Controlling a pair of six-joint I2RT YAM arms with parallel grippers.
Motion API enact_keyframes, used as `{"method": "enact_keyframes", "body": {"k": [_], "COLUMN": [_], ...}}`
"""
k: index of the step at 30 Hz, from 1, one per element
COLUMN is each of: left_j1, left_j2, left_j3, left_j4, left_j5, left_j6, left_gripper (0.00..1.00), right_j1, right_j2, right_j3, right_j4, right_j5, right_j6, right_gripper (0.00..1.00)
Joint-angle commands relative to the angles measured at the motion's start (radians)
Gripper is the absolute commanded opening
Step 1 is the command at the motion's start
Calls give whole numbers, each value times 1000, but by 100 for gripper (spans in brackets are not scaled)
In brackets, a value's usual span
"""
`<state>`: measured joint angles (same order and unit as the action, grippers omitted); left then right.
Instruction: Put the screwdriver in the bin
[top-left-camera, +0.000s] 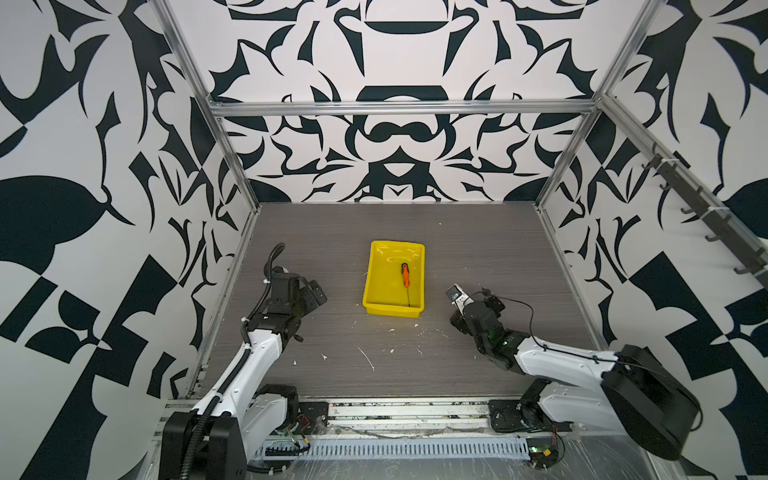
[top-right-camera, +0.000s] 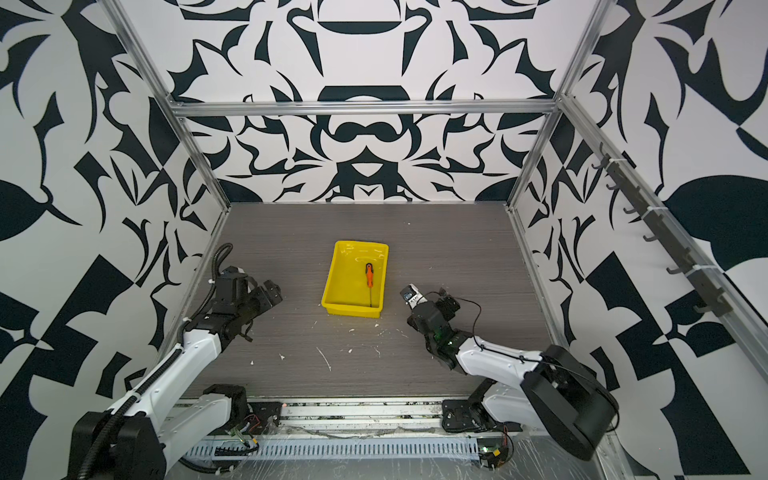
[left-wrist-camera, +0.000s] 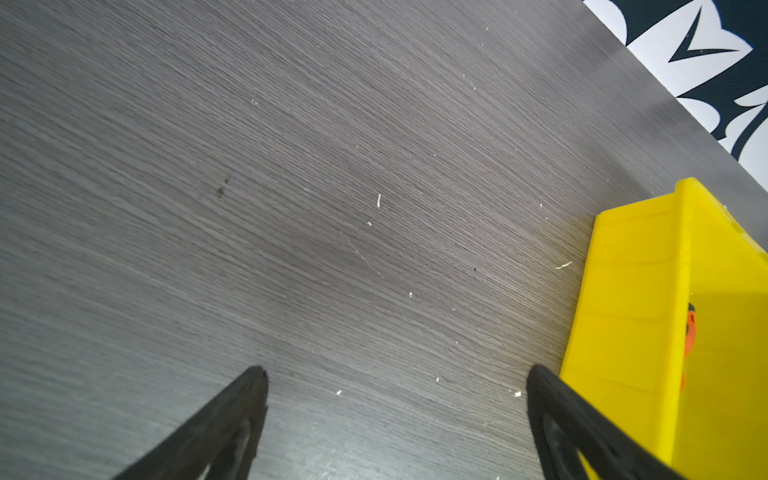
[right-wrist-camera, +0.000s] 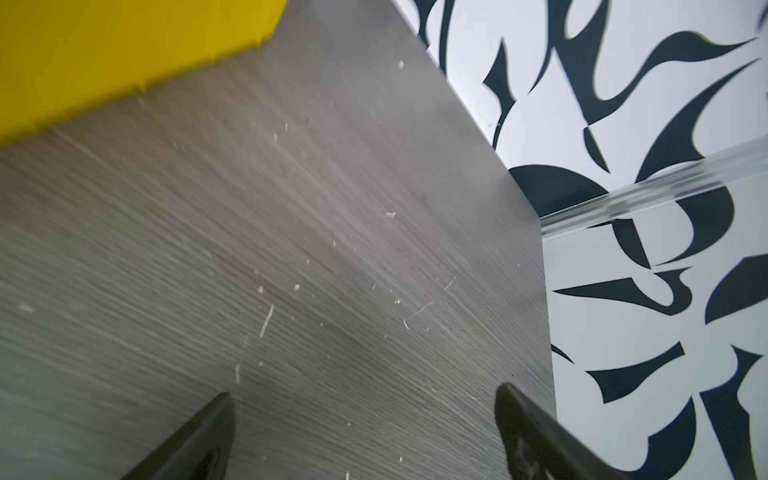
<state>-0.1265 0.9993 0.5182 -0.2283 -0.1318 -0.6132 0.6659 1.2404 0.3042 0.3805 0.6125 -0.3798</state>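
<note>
Right, there's just one bright yellow, shallow rectangular plastic bin (top-left-camera: 390, 312) out in the middle of the grey wood-grain laminate desk (top-left-camera: 478, 249), with a glossy inside and a rolled rim. Lying in it is the one small slim screwdriver (top-left-camera: 405, 276), orange handle banded with black, thin dark metal shaft. It's inside the bin, toward the right side, handle at the far end. The shaft runs toward the near wall, with the tip close to the near right corner. Two white-and-black jointed arms (top-left-camera: 257, 349), one on each side of the bin, both clear of it in both top views. The left claw (left-wrist-camera: 397, 370) is released: its two black tapered fingers (left-wrist-camera: 232, 424) stand wide apart with only bare desk between them. In the left wrist view one finger overlaps the bin's smooth outer wall, and a sliver of orange handle peeks over the rim. The right claw (right-wrist-camera: 365, 392) is released too, its two dark fingers spread, nothing between them, desk below and the bin's yellow wall showing beyond. Small white flecks (top-left-camera: 368, 359) and slivers are scattered over the matte desk, thickest in front of the bin. Three walls (top-left-camera: 399, 158) around it carry bold curving black-and-white shapes, framed by silvery grooved metal rails (top-left-camera: 399, 107).
</note>
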Motion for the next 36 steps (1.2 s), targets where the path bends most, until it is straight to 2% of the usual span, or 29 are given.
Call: {"method": "enact_keyframes", "body": {"k": [1, 5, 8, 13, 17, 20, 24, 29, 30, 33, 35, 36], "left_j1": [2, 2, 2, 2, 2, 2, 2, 2, 2, 2, 2, 2], "left_j2": [5, 19, 35, 49, 47, 61, 82, 109, 114, 126, 131, 132], "left_j3": [17, 20, 28, 36, 30, 33, 39, 50, 51, 55, 54, 55], "left_j4": [-8, 1, -6, -6, 5, 5, 7, 7, 11, 20, 19, 17], "left_j5": [2, 14, 22, 26, 30, 45, 34, 50, 55, 84, 93, 88], "left_j6": [-11, -10, -8, -5, -5, -2, -6, -9, -10, -5, -5, -6], "left_gripper": [100, 100, 100, 100, 100, 100, 100, 100, 100, 100, 100, 100], "right_j1": [-56, -160, -235, -287, -323, -331, -364, -431, -442, -494, -507, -508], "right_j2": [38, 102, 136, 173, 157, 165, 147, 197, 215, 297, 338, 335], "right_j3": [9, 19, 31, 50, 36, 32, 23, 114, 113, 20, -54, -68], "right_j4": [237, 323, 353, 380, 426, 452, 447, 330, 354, 604, 777, 796], "right_j5": [-63, -155, -182, -198, -206, -207, -227, -217, -232, -269, -237, -225], "right_j6": [-36, 58, 118, 123, 228, 220, 257, 319, 316, 347, 366, 371], "right_gripper": [100, 99, 99, 100, 99, 99, 100, 99, 99, 99, 99, 99]}}
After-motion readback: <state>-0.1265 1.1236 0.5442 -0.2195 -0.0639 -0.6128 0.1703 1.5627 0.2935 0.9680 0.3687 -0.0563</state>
